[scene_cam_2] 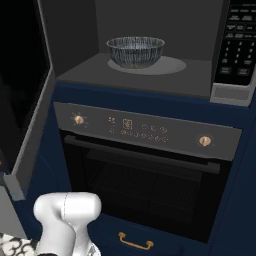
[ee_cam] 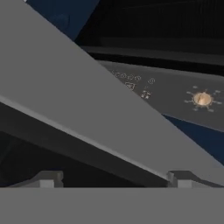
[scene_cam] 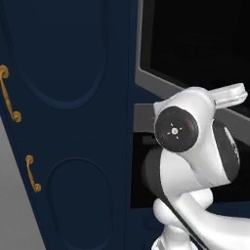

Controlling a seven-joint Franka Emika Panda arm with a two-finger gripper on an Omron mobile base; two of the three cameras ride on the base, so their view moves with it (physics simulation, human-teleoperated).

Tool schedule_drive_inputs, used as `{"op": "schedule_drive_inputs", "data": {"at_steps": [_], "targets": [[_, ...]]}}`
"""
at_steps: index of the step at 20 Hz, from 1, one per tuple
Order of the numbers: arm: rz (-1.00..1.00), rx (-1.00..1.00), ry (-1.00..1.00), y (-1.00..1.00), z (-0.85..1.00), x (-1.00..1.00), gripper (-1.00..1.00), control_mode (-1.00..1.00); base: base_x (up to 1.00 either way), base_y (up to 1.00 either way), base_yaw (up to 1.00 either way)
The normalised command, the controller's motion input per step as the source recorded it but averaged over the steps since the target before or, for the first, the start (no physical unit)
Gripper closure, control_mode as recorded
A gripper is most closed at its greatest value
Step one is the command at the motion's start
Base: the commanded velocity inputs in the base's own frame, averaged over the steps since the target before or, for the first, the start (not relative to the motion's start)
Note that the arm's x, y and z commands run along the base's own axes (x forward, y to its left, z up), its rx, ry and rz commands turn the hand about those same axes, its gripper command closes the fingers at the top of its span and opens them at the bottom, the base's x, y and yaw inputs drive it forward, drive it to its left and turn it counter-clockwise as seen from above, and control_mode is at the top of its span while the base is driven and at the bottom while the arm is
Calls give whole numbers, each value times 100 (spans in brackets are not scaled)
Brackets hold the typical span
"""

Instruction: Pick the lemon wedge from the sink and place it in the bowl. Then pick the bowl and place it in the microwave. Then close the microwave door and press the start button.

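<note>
the bowl [scene_cam_2: 135, 51], patterned and round with a dark rim, sits upright inside the open cavity of the microwave [scene_cam_2: 150, 75], on the pale round turntable near the back wall; whether the lemon wedge lies inside it cannot be told. the microwave door [scene_cam_2: 22, 100] stands swung open at the left, its black glass panel edged by a silver-grey frame; from the left base camera the same door [scene_cam: 195, 44] fills the upper right above the arm's white elbow. the control keypad [scene_cam_2: 239, 40] runs down the microwave's right side. below it sits the oven [scene_cam_2: 145, 170], with brass knobs and a bar handle. in the hand camera, the gripper [ee_cam: 116, 179] has its two light grey fingertips [ee_cam: 48, 178] set wide apart, holding nothing, close against the grey frame of the door, with the oven's panel and one knob [ee_cam: 202, 99] beyond. navy cabinet doors [scene_cam: 63, 122] carry brass handles.
</note>
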Motion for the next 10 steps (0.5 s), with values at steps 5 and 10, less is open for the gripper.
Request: {"op": "schedule_drive_inputs", "data": {"at_steps": [5, 10], "targets": [[19, 9, -17, -81, 3, -2, -100, -100, 0, 0, 0], [16, 3, -21, -83, 6, 23, -100, -100, 0, 0, 0]]}}
